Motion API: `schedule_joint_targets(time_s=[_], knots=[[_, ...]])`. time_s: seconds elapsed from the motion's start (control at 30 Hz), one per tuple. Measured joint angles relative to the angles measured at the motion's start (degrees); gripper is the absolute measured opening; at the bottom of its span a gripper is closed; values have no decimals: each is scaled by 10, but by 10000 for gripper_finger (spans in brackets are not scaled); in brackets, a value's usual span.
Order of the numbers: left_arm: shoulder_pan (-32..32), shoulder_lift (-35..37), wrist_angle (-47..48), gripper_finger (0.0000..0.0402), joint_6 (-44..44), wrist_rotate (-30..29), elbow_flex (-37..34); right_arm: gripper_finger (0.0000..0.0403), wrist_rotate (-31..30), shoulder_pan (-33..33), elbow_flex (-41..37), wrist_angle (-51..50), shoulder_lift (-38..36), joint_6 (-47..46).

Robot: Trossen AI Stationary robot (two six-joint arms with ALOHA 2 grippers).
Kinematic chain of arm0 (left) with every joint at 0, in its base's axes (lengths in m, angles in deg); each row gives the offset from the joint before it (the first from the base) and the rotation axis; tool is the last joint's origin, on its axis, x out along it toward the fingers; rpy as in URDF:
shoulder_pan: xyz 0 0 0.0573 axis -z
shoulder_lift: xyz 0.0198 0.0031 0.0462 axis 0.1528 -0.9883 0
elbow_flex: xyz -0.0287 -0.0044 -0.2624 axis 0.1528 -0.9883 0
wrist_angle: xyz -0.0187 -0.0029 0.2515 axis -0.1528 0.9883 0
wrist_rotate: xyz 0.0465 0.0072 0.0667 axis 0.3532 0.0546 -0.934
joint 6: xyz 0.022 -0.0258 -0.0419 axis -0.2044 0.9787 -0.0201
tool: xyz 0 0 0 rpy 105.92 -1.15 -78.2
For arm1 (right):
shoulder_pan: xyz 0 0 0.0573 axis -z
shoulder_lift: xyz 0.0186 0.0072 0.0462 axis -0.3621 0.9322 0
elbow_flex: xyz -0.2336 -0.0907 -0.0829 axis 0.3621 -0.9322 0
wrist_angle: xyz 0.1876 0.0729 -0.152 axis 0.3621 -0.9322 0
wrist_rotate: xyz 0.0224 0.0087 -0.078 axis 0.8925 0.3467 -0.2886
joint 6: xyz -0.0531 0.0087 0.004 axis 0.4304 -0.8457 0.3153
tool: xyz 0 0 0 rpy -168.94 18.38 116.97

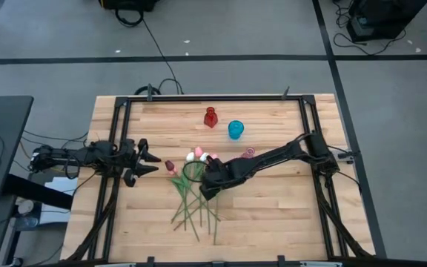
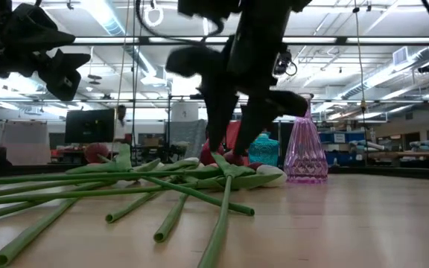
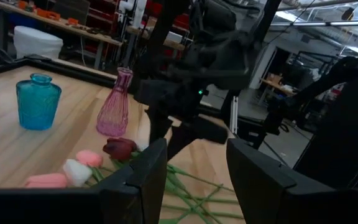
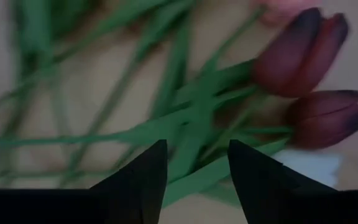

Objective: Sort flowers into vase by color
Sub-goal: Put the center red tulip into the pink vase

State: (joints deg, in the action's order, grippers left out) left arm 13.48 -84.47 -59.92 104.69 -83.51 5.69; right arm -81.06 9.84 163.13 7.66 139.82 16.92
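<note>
From above, the flowers (image 1: 195, 189) lie in a loose heap at the middle of the wooden worktop (image 1: 273, 222), heads toward the far edge and stems fanning toward the near edge. Beyond the heap stand a red vase (image 1: 210, 117) and a blue vase (image 1: 235, 130); a pink vase (image 1: 248, 153) sits just beside the right arm, between the blue vase and the heap. The right gripper (image 1: 207, 182) hangs directly over the heap, and its arm crosses the worktop from the right side. The left gripper (image 1: 145, 159) waits beside the heap on its left, fingers apart and empty.

At worktop level, green stems (image 2: 125, 195) sprawl toward the camera. The right gripper (image 2: 232, 141) comes down into the heap with several flower heads still in view; the pink vase (image 2: 305, 152) stands just beside it, with the blue vase (image 2: 263, 149) partly covered behind.

The left wrist camera looks past its own spread fingers (image 3: 135, 180) at the blue vase (image 3: 37, 102), the pink vase (image 3: 115, 106) and pale and maroon heads (image 3: 120, 148) lying under the other arm.

The right wrist camera shows the fingers (image 4: 143, 177) apart, straddling a green stem (image 4: 188, 146) without gripping it, with two maroon heads (image 4: 306, 53) and one white head (image 4: 309, 168) close beside.
</note>
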Motion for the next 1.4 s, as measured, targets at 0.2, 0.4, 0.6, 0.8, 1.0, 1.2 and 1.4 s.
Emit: schedule_joint_targets(time_s=[0.2, 0.4, 0.6, 0.8, 1.0, 1.2, 1.4], knots=[[0, 0, 9, 172, 0, 0, 0, 151, -27, 12, 8, -22, 12, 1], [0, 0, 19, 172, 1, 0, 0, 140, -46, 17, 5, -33, 12, 1], [0, 0, 28, 172, 3, 0, 0, 139, -16, 18, 5, -34, 6, 0], [0, 0, 29, 172, 3, 0, 0, 139, -21, 18, 22, -64, 2, -1], [0, 0, 29, 172, 2, 0, 0, 139, -67, 22, 24, -97, 1, -12], [0, 0, 28, 172, 2, 0, 0, 139, -85, 22, 7, -84, 1, -26], [0, 0, 28, 172, 1, 0, 0, 139, -78, 23, -13, -59, 2, -30]])
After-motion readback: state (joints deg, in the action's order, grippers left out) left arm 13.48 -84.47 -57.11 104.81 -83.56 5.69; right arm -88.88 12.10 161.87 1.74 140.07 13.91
